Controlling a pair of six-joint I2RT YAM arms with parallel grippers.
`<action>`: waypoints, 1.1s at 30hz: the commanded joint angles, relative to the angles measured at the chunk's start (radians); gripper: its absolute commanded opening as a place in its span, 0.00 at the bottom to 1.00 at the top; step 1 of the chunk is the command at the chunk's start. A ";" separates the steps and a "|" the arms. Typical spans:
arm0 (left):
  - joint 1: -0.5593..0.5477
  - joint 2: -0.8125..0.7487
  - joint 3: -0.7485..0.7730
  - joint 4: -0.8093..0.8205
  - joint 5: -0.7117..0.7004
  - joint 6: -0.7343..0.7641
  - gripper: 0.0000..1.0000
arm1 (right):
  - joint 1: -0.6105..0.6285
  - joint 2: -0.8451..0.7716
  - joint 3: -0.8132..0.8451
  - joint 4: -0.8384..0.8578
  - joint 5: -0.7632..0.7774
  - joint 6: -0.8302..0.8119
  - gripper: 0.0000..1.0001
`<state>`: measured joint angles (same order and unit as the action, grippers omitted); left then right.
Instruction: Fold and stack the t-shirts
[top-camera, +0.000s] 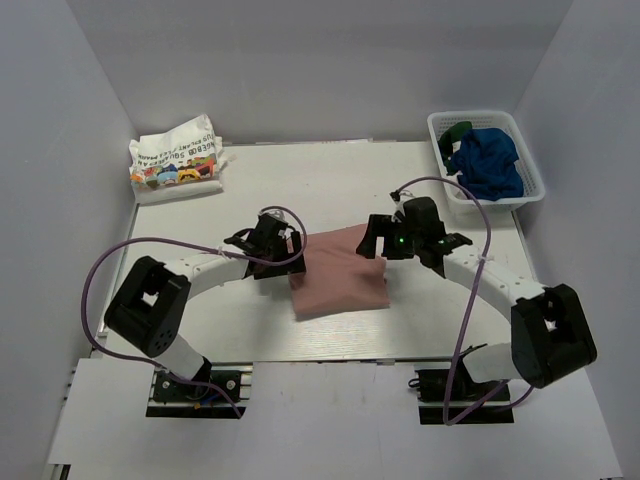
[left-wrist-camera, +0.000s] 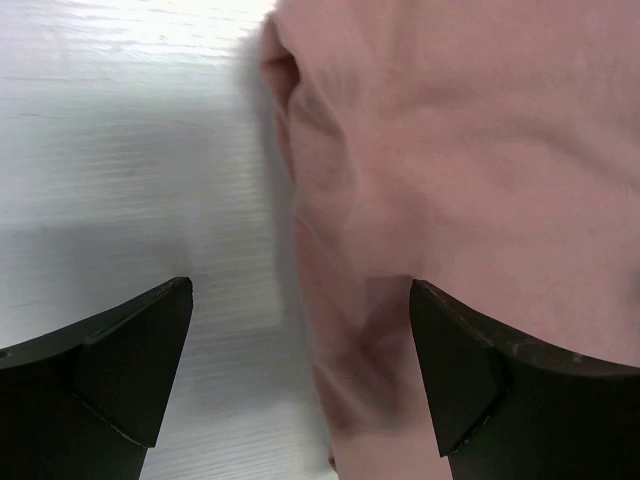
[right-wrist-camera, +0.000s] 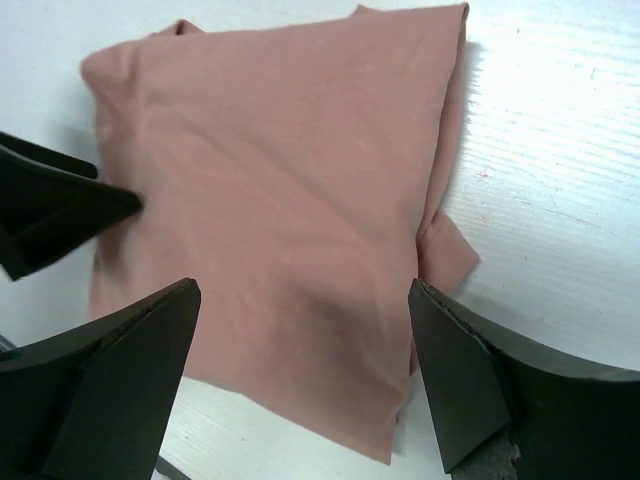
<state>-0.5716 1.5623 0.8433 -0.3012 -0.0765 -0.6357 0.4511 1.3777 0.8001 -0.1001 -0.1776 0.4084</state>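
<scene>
In the upper left of the top view, a folded white t-shirt (top-camera: 175, 160) with black lettering and a colourful print lies at the far left corner of the counter (top-camera: 330, 180), well apart from both arms. A purple cable (top-camera: 100, 270) loops out beside the left arm.

The left claw (top-camera: 288, 250) sits at the left edge of the pink t-shirt (top-camera: 340, 272), which lies folded into a rough rectangle in the middle of the counter, between the two arms. In the left wrist view this claw (left-wrist-camera: 300, 370) is spread wide and holds nothing. One finger is over bare counter (left-wrist-camera: 120, 150), the other over the pink t-shirt (left-wrist-camera: 470, 180), whose rumpled folded edge runs down between them.

The right claw (top-camera: 378, 240) is at the pink t-shirt's upper right corner. In the right wrist view it (right-wrist-camera: 305, 370) is also wide open and grips nothing. Its fingers straddle the lower part of the pink t-shirt (right-wrist-camera: 280, 200), and a dark finger of the left claw (right-wrist-camera: 60, 215) reaches in from the frame's left edge. A small flap of cloth sticks out on the tee's right side.

In the upper right of the top view, a white mesh basket (top-camera: 480, 113) holds a crumpled blue t-shirt (top-camera: 490, 162) and a dark green t-shirt (top-camera: 458, 130). Nothing lies between the basket and the arms.

The counter is white with a faint wood grain, and plain pale grey walls enclose it on three sides.
</scene>
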 joint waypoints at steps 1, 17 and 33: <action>-0.002 0.005 -0.021 0.077 0.113 -0.001 0.99 | -0.003 -0.055 -0.019 -0.015 0.007 -0.023 0.91; -0.020 0.231 0.048 0.116 0.178 -0.001 0.00 | -0.008 -0.187 -0.075 -0.015 0.164 -0.039 0.91; 0.024 0.231 0.549 -0.041 -0.535 0.646 0.00 | -0.020 -0.186 -0.027 -0.044 0.290 -0.063 0.91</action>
<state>-0.5674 1.8565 1.3327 -0.4175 -0.4591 -0.2276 0.4374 1.1755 0.7235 -0.1337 0.0776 0.3603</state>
